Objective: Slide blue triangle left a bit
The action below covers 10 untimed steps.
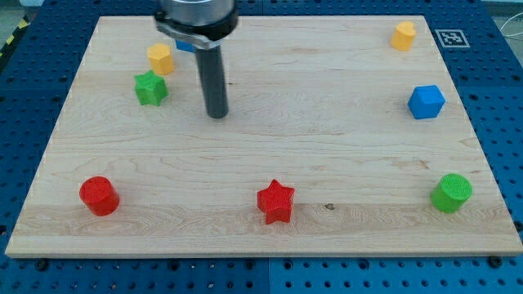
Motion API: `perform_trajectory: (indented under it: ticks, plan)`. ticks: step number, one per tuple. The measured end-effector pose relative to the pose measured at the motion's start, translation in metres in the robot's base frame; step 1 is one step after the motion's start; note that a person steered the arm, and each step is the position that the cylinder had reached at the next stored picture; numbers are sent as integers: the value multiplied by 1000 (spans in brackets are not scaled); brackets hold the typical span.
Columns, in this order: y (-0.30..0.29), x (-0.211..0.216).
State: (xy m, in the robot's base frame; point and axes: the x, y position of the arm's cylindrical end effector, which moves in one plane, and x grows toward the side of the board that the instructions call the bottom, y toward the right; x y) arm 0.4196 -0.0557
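A small patch of a blue block [185, 46], likely the blue triangle, shows near the view's top left, mostly hidden behind the arm's head. My tip [216, 115] rests on the wooden board [327, 147], below and a little to the right of that blue patch and clear of it. A yellow block [160, 59] sits just left of the blue patch. A green star [151, 88] lies below the yellow block, left of my tip.
A red cylinder [99, 195] is at the bottom left and a red star [276, 202] at the bottom middle. A green cylinder [451, 193] is at the bottom right, a blue cube [426, 101] at the right, and a second yellow block [403, 36] at the top right.
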Motion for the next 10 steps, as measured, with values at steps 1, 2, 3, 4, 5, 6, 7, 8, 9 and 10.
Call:
perform_trajectory:
  ticks: [1, 2, 3, 4, 5, 6, 7, 8, 9, 10]
  plan:
    - [23, 0]
    - [42, -7]
    - [57, -35]
    - [57, -71]
    - [46, -109]
    - [12, -132]
    - [-15, -152]
    - [-48, -155]
    - [-77, -156]
    - [-81, -159]
